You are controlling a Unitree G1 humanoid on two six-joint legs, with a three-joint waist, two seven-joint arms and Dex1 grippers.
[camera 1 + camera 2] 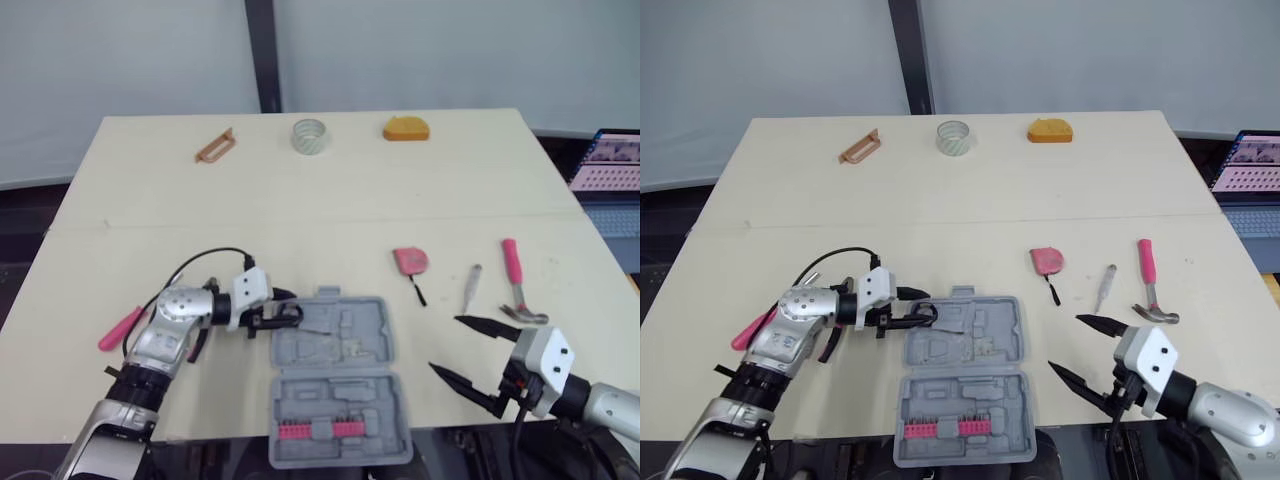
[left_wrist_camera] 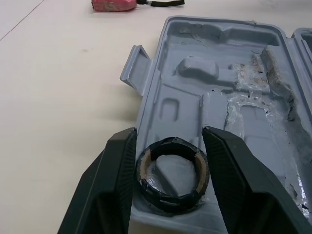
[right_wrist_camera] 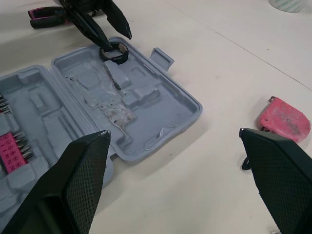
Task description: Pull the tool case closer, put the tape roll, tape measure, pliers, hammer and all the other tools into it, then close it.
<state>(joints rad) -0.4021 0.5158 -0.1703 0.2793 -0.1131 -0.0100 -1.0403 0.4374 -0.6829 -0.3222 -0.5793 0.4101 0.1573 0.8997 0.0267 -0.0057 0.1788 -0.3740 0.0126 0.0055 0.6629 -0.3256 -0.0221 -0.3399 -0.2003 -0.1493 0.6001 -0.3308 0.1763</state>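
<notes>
The grey tool case (image 1: 345, 345) lies open near the table's front edge, with a pink bit set (image 1: 320, 430) in its near half. My left gripper (image 1: 292, 312) is at the case's far left corner, part open at a black tape roll (image 2: 168, 201) that sits inside that corner. My right gripper (image 1: 443, 343) hangs open and empty just right of the case. Right of the case lie a pink tape measure (image 1: 410, 261), a small screwdriver (image 1: 471, 287) and a pink-handled hammer (image 1: 515, 280). Pink pliers (image 1: 122, 327) lie beside my left arm.
Along the far side of the table are a clear tape roll (image 1: 309, 135), an orange object (image 1: 405, 128) and a brown handle-shaped tool (image 1: 214, 146). A laptop (image 1: 612, 160) stands beyond the table's right edge.
</notes>
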